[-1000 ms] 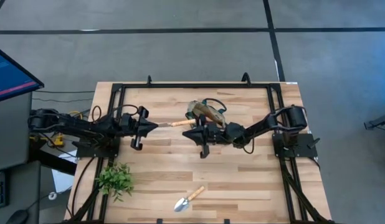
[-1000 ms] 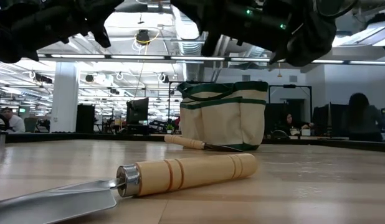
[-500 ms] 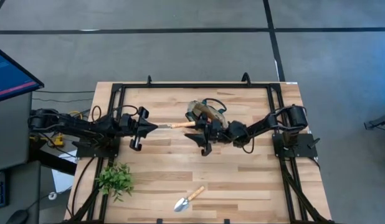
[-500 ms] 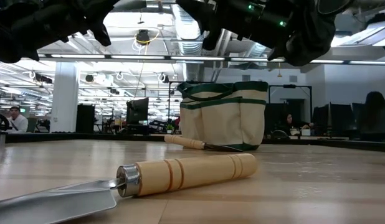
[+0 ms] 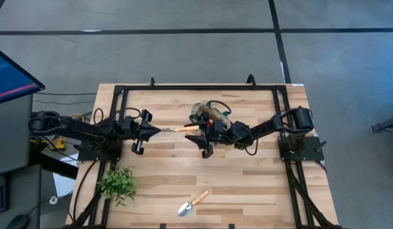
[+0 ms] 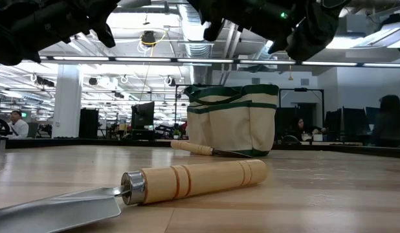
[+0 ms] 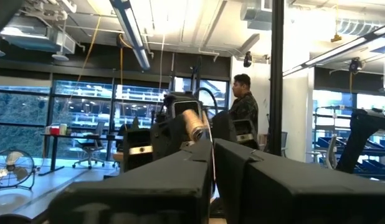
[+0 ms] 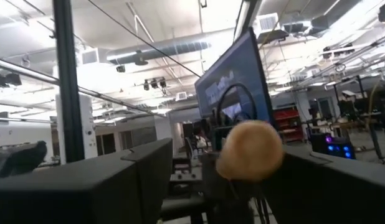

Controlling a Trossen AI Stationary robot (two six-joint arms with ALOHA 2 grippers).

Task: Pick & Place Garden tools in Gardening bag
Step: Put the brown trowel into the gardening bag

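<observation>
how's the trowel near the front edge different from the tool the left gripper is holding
The trowel lies flat on the table, untouched; the held tool is gripped by its metal end in the shut left gripper. The trowel lies far from the gardening bag; the held tool's handle reaches toward it, into the open right gripper. Both have light wooden handles.

Gardening bag [image 5: 210, 114]: round beige fabric tote, dark green trim and looped handles, upright at the table's far middle, with a wooden-handled tool lying on the table in front of it. Trowel [image 5: 192, 203] with silver head and light wooden handle lies flat near the table's front edge, well apart from the bag. Another wooden-handled tool [image 5: 182, 128] is held level above the table, just left of the bag.
</observation>
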